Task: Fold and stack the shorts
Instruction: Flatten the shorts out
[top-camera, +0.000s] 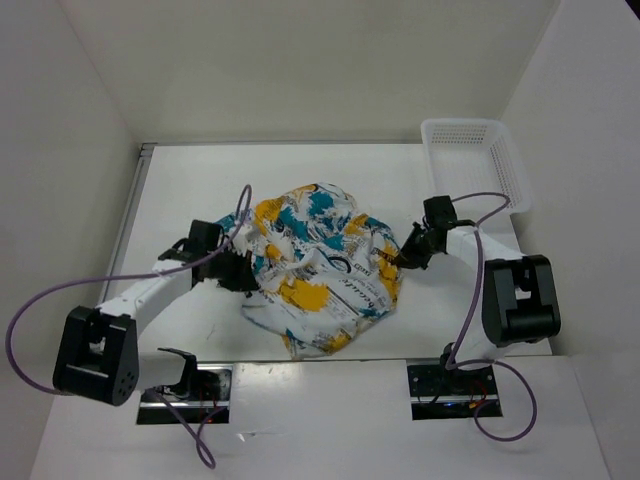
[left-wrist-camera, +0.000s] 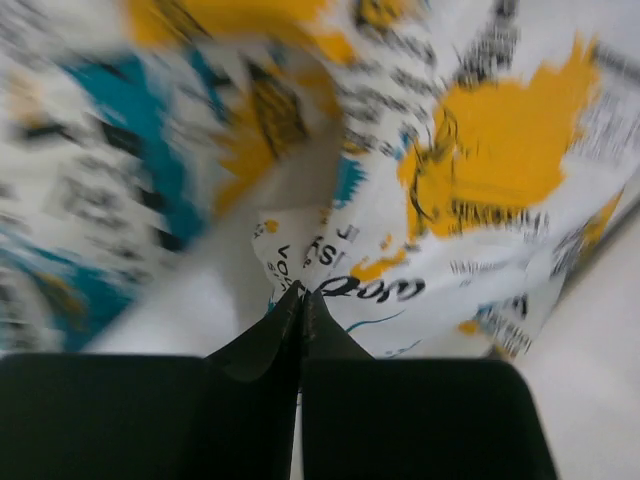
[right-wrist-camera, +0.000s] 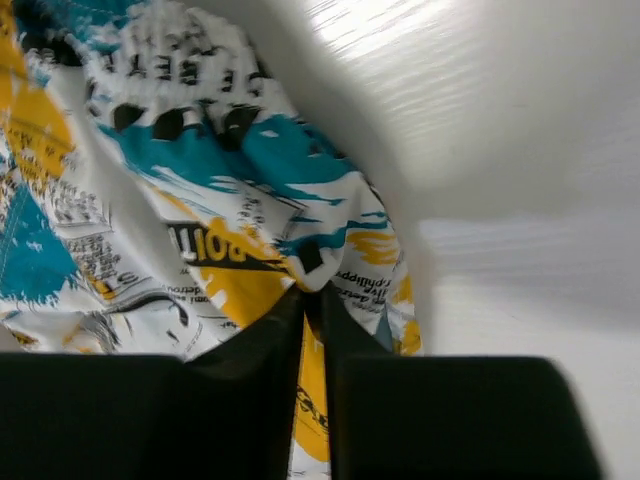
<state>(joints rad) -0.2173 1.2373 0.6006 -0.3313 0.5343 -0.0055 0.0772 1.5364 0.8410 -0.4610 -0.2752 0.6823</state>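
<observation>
shorts (top-camera: 320, 265) crumpled, folds hiding outline, left wrist view blurred

shorts (top-camera: 320, 268) heaped centre frame on bench (top-camera: 190, 185). left claw (top-camera: 243, 272) at heap's left edge, right claw (top-camera: 400, 258) at its right edge. basket (top-camera: 470, 160) upper right, on bench, apart from heap.

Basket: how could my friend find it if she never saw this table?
Look at the white table, then go to its far right corner, past the right arm. The basket sits there. It is stiff white plastic full of little holes, not soft and colourful like the crumpled shorts in the middle.
</observation>
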